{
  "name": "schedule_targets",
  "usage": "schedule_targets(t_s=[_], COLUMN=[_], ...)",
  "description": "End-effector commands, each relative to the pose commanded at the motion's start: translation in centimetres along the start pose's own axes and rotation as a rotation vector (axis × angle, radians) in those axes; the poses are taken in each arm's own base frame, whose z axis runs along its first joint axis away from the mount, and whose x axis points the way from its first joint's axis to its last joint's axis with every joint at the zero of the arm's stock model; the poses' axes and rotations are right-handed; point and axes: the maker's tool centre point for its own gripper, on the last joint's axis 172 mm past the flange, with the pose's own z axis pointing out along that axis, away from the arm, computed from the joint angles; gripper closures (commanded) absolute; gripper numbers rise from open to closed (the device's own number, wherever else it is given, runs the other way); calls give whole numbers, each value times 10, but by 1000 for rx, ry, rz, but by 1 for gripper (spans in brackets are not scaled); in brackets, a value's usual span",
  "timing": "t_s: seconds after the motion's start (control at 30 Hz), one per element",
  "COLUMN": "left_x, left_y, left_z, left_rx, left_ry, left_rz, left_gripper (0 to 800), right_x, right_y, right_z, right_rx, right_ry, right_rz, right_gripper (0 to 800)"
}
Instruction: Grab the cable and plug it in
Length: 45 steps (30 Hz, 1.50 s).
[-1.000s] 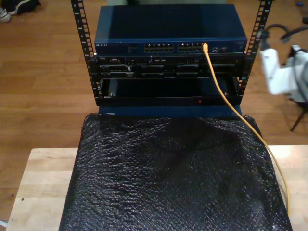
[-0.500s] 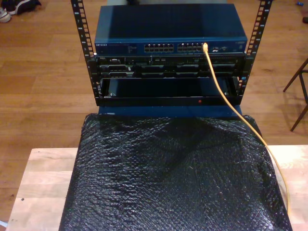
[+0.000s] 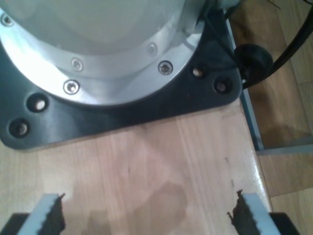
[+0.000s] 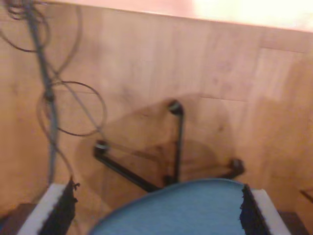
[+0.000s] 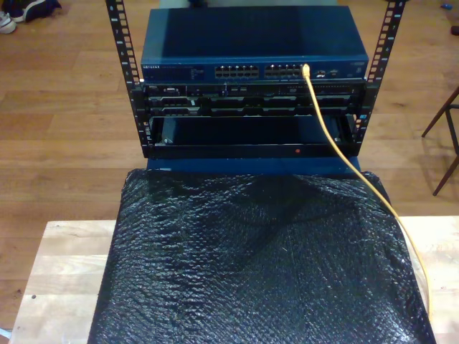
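Both pairs of fingers stand spread apart with nothing between them: our first gripper (image 3: 145,215) hangs over a pale wooden tabletop (image 3: 161,166) by a round metal arm base (image 3: 98,49), our second gripper (image 4: 156,208) over a blue chair seat (image 4: 171,210) and wood floor (image 4: 234,73). We see the cable (image 5: 337,150) plugged into the blue switch (image 5: 254,43), trailing down across the black cover (image 5: 251,265) toward the exterior view's right.
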Motion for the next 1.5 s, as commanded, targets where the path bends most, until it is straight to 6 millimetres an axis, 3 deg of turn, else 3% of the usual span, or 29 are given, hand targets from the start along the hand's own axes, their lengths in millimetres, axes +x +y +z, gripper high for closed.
schedule_targets(t_s=[0.37, 0.5, 0.83, 1.03, 1.2, 1.5], left_x=[0, 0, 0, 0, 0, 0], left_y=[0, 0, 0, 0, 0, 0], left_z=[0, 0, 0, 0, 0, 0], left_rx=[0, 0, -1, -1, 0, 0], left_ry=[0, 0, 0, 0, 0, 0], left_rz=[0, 0, 1, 1, 0, 0], left_gripper=[0, 0, 0, 0, 0, 0], right_x=[23, 34, 89, 108, 112, 110], right_y=[-105, -129, -167, -178, -181, -183], right_z=[20, 32, 83, 105, 126, 142], right_rx=[38, 43, 51, 46, 47, 49], right_ry=[61, 83, 187, 207, 176, 136], right_rz=[26, 40, 70, 76, 80, 77], right_gripper=[2, 2, 2, 2, 2, 1])
